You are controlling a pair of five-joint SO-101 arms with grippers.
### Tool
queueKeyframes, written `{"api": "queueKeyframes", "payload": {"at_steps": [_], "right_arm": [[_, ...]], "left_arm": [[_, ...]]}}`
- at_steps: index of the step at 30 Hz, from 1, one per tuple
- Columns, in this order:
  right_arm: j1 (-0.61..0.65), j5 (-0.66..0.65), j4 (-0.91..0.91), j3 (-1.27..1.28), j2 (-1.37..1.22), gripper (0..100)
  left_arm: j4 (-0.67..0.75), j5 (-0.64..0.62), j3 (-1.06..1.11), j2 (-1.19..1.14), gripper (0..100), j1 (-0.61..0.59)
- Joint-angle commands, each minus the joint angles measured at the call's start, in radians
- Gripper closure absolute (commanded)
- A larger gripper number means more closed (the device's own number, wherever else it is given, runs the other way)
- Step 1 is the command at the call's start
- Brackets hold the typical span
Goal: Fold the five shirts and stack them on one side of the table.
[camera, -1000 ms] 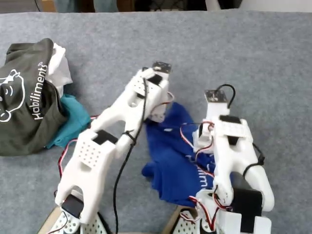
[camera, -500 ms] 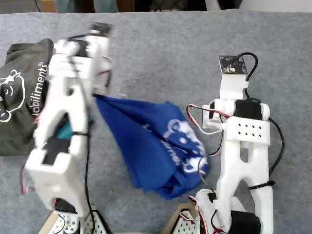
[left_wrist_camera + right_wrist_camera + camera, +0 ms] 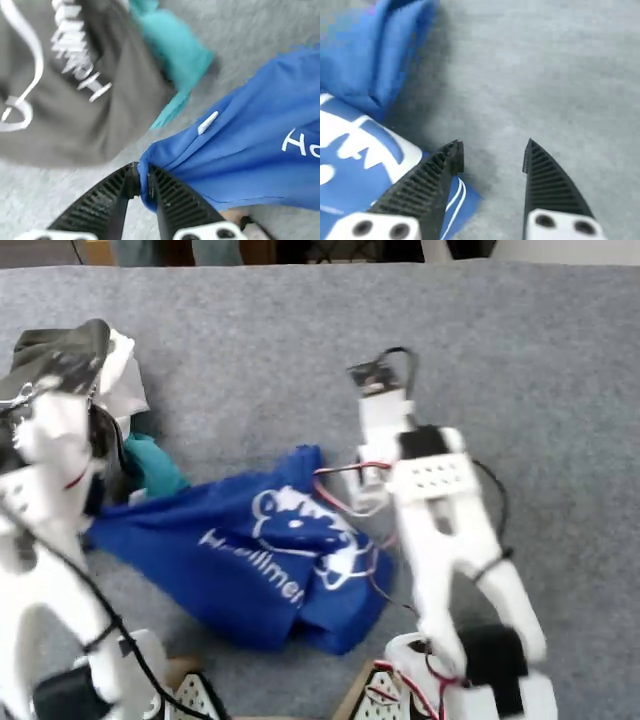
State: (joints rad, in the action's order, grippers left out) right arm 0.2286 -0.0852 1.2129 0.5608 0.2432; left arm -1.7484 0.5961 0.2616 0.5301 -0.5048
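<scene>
Left end effector (image 3: 141,182): pinches the blue shirt (image 3: 240,150) by a corner, probably to spread it.
Right end effector (image 3: 492,150): jaws apart beside it, poised to grab.

My high camera sits above the arms' bases and looks down across the grey table (image 3: 520,360), far enough back to take in both arms. Each wrist camera peers along its own jaws from very close: the one behind the left gripper (image 3: 141,174) faces cloth, the one behind the right gripper (image 3: 493,146) mostly table surface. All three views share the blue shirt (image 3: 260,550).
</scene>
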Motion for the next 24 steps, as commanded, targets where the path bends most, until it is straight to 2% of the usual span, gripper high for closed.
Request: {"api": "queueKeyframes", "payload": {"at_steps": [1,4,8,13,21,24], "right_arm": [[0.117,0.046,-0.029,-0.117,-0.087,80.1],[0.206,0.035,-0.028,-0.174,-0.177,80.1],[0.311,0.015,-0.028,-0.220,-0.283,80.1],[0.387,0.018,-0.026,-0.332,-0.409,80.3],[0.451,0.020,0.075,-0.475,-0.688,80.7],[0.463,0.020,0.104,-0.484,-0.769,91.3]], "left_arm": [[-0.012,0.135,0.061,0.101,97,-0.145],[-0.012,0.213,0.088,0.110,97,-0.263],[-0.011,0.252,0.093,0.110,97,-0.363],[-0.011,0.265,0.093,0.110,97,-0.421],[-0.009,0.264,0.093,0.110,97,-0.498],[-0.009,0.261,0.093,0.110,97,-0.519]]}}
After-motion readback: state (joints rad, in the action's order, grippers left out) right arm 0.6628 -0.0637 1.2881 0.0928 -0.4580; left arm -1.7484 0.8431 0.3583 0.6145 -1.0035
